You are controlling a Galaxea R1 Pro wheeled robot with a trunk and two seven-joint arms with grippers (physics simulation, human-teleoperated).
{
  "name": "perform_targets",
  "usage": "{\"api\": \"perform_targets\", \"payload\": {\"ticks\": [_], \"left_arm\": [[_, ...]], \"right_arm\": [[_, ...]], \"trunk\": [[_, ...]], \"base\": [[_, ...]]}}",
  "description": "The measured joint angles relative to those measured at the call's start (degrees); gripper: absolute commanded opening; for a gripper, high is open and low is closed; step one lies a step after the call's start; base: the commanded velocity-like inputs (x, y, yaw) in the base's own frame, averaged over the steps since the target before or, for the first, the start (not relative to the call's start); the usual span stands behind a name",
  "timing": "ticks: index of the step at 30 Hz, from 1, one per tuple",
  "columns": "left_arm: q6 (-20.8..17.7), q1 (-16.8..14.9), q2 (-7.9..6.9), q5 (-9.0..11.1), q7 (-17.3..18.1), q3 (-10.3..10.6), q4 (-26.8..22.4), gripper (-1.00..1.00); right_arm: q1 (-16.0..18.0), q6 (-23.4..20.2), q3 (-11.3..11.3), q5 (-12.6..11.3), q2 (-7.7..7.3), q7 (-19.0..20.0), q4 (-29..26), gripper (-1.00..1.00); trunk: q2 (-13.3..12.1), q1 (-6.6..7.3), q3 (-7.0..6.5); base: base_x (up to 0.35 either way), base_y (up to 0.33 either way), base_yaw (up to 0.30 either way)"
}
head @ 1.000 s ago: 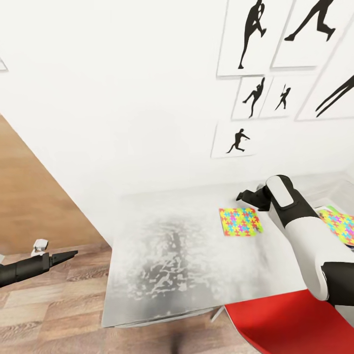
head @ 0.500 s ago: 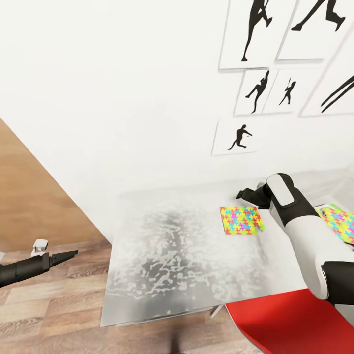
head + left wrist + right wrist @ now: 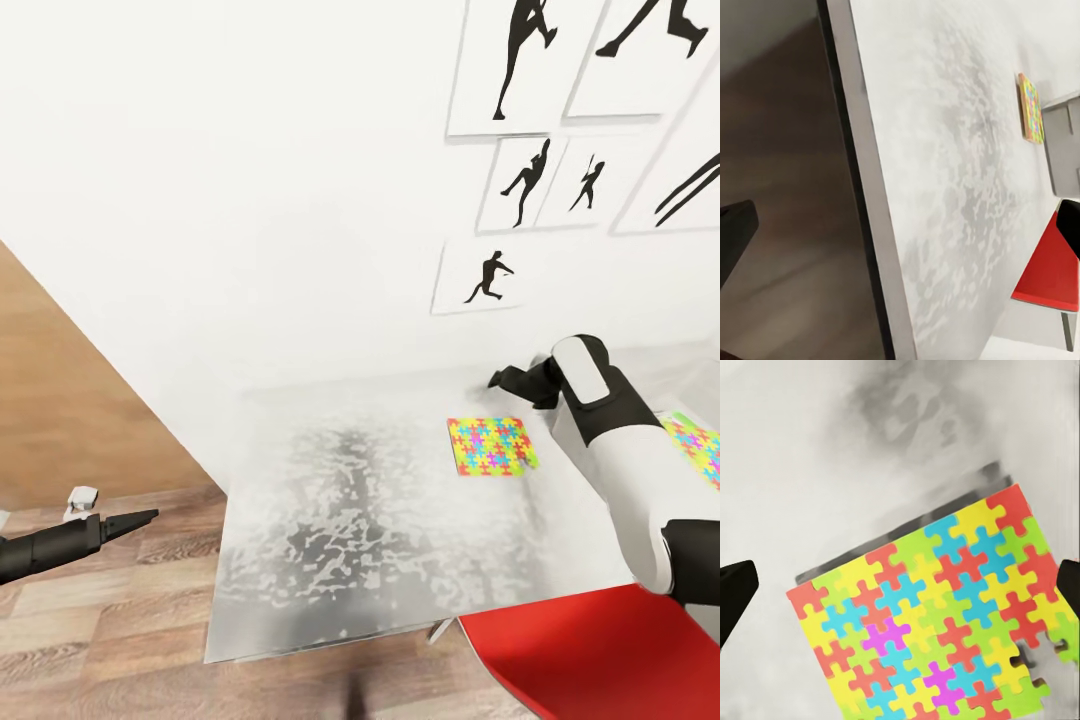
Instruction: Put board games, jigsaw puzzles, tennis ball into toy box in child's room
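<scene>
1. The bench (image 3: 350,530) has a mottled light-grey top and stands against a white wall (image 3: 250,200). On the wall hang black sports-silhouette pictures (image 3: 487,278).
2. One puzzle (image 3: 491,446) lies flat on the bench, toward its right part as the head camera sees it; in the right wrist view the same puzzle (image 3: 937,615) shows its yellow, pink, green, blue and red interlocking pattern.
3. A second puzzle (image 3: 697,442) shows at the right edge of the head view, partly hidden behind the right arm.
4. The right gripper (image 3: 515,380) hangs above the bench, just beyond the first puzzle and near the wall. In the right wrist view its two dark fingertips (image 3: 735,592) sit at opposite edges of the picture, spread wide, with nothing between them but the puzzle lying below.
5. The left gripper (image 3: 135,519) is out over the wood-plank floor (image 3: 100,630), well apart from the bench. Its fingers come to a thin dark point in the head view; I cannot tell whether they are apart or closed, and nothing is seen in them.
6. A red chair (image 3: 590,650) stands at the near right corner of the bench.
</scene>
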State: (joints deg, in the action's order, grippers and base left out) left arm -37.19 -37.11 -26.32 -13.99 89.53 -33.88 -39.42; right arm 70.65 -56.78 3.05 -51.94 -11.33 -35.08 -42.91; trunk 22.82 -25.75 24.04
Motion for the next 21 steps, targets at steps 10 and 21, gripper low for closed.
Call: {"api": "perform_targets", "payload": {"ticks": [10,21], "left_arm": [[0.0,0.0,0.00,0.0,0.0,0.0,0.0,1.00],[0.0,0.0,0.00,0.0,0.0,0.0,0.0,1.00]], "right_arm": [[1.6,-0.2,0.1,-0.1,-0.59,-0.4,0.1,1.00],[1.6,-0.1,0.0,-0.1,-0.80,-0.4,0.2,1.00]], "trunk": [[0.0,0.00,0.01],[0.0,0.00,0.01]], "base": [[0.000,0.000,0.000],[0.000,0.000,0.000]]}}
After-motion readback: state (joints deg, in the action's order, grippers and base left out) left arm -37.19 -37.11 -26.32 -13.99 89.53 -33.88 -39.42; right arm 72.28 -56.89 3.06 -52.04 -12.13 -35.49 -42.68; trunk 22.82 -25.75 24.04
